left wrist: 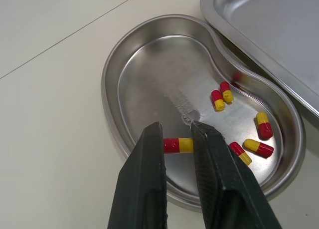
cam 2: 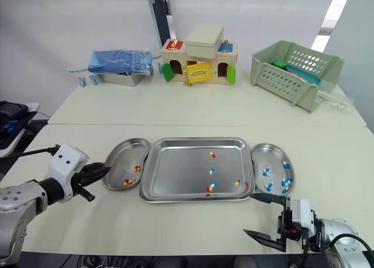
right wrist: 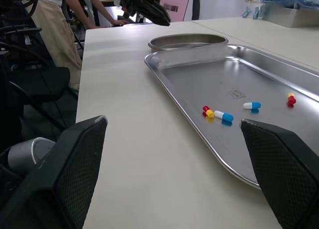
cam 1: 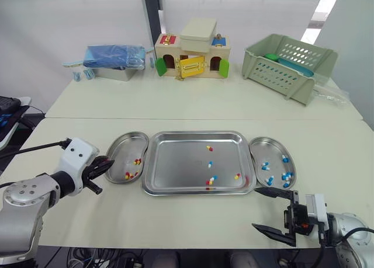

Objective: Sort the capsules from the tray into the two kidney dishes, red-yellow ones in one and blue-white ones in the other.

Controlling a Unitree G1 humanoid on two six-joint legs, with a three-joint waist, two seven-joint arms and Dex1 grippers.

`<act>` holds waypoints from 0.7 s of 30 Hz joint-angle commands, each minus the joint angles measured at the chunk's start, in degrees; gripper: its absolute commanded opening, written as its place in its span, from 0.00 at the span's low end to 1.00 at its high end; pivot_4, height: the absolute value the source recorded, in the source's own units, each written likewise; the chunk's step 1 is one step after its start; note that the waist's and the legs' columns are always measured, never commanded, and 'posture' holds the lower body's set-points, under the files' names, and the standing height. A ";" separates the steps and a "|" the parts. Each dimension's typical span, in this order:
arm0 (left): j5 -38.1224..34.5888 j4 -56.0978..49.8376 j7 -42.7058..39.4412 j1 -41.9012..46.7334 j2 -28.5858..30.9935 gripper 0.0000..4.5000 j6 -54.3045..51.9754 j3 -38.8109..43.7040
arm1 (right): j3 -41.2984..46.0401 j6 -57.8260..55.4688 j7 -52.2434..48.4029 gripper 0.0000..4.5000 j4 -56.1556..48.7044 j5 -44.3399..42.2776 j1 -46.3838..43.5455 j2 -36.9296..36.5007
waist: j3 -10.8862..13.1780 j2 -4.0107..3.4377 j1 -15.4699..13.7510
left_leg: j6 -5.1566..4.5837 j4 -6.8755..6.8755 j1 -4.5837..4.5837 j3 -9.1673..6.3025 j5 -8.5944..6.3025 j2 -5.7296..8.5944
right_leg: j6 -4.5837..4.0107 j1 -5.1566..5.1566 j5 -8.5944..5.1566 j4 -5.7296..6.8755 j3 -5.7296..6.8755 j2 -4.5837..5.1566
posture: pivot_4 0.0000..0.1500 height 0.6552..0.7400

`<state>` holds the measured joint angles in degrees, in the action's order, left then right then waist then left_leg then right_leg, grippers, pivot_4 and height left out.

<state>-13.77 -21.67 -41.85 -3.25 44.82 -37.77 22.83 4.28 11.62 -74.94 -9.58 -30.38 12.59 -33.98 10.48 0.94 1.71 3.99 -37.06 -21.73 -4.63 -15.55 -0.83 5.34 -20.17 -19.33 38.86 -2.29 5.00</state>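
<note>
The left wrist view shows the left claw (left wrist: 175,129) apparently pinching a red-yellow capsule (left wrist: 178,145) over the left kidney dish (left wrist: 107,74); the eye views show the right claw (cam 1: 256,208) gaping beside the tray (cam 1: 175,163).

The tray (cam 1: 181,163) fills centre frame, with the left kidney dish (cam 1: 120,151) and right kidney dish (cam 1: 263,148) close against it and no lane between them. Above them, bare table (cam 1: 193,104) runs wide below the blue box (cam 1: 114,58), toy house (cam 1: 190,55) and basket (cam 1: 286,63). The lower-centre strip lies free between the left gripper (cam 1: 108,164), clamped on a red-yellow capsule (left wrist: 178,145) over the left dish, and the wide-spread right gripper (cam 1: 255,208).
</note>
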 commanded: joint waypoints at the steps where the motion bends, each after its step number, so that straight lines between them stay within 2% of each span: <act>1: -0.45 0.03 0.90 -0.14 0.11 0.10 1.27 1.45 | 0.43 -0.12 -0.22 1.00 -0.88 -1.16 -0.07 -0.33 | 0.00 0.00 0.00 | 0.00 0.00 0.00 0.00 0.00 0.00 | 0.00 0.00 0.00 0.00 0.00 0.00 | 1.00 1.00; 7: -0.69 1.55 1.21 0.83 0.64 0.10 1.44 -0.01 | 0.68 -0.28 0.20 1.00 -1.28 -1.03 0.28 -0.34 | 0.00 0.00 0.01 | 0.00 0.00 0.00 0.01 0.00 0.00 | 0.00 -0.01 0.00 0.00 0.00 0.00 | 1.00 1.00; 18: -2.07 2.50 0.90 2.31 0.79 0.91 1.32 -1.44 | 0.72 -0.25 0.69 1.00 -2.04 -0.77 1.62 -0.28 | 0.00 0.00 0.00 | 0.00 0.00 0.00 0.00 0.00 0.00 | 0.00 -0.01 0.00 0.01 0.00 0.00 | 1.00 1.00; 19: -2.14 2.60 0.89 2.15 0.76 0.97 1.45 -1.39 | 0.66 -0.47 0.89 1.00 -2.30 -0.78 1.47 -0.33 | 0.00 0.00 0.00 | 0.00 0.00 0.00 0.00 0.00 0.00 | 0.00 -0.01 0.00 0.01 -0.01 0.00 | 1.00 1.00; 21: -2.26 2.73 0.90 1.89 0.76 0.99 1.60 -1.32 | 0.74 -0.87 1.28 1.00 -2.64 -0.83 1.11 -0.43 | 0.00 0.00 0.00 | 0.00 0.00 0.00 0.01 0.00 0.00 | 0.00 -0.01 0.00 0.01 -0.01 0.00 | 1.00 1.00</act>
<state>-15.60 -18.35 -40.95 -1.47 44.85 -37.02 20.64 4.34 10.78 -74.08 -9.97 -30.35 14.07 -33.98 10.47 0.94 1.71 3.99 -37.05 -21.73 -4.63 -15.55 -0.83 5.33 -20.18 -19.33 38.87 -2.29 4.99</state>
